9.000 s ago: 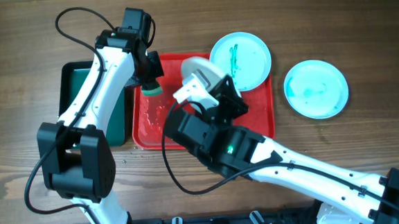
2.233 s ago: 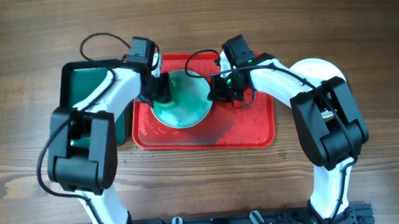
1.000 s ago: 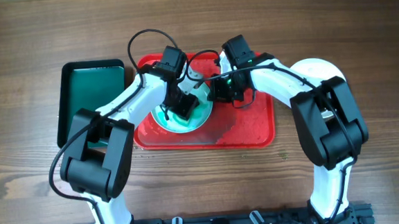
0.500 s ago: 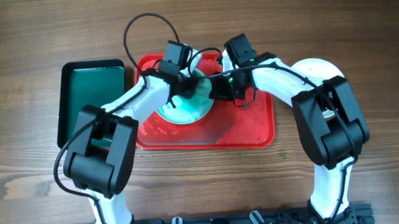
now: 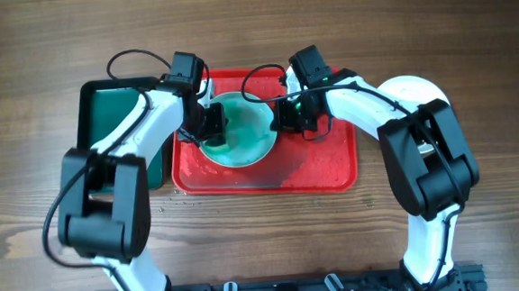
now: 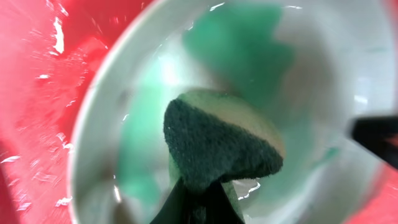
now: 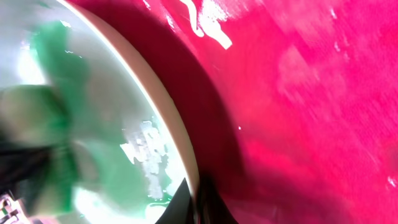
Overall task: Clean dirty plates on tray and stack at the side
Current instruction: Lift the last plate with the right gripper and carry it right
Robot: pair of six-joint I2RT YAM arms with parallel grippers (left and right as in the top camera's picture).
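Wetly glossy round plate (image 5: 244, 139), coarse sponge (image 6: 214, 146)

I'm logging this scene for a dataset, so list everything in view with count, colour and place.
table: one, brown wood, under everything
red tray: one, red, wet, middle of the table
smeared plate: one, white with green smears, on the red tray's left half
sponge: one, dark green face on a pale body, pressed into the smeared plate
green tray: one, dark green, left of the red tray
white plate: at least one, white, right of the red tray, partly hidden
left end effector: one, black, shut on the sponge
right end effector: one, black, shut on the smeared plate's rim
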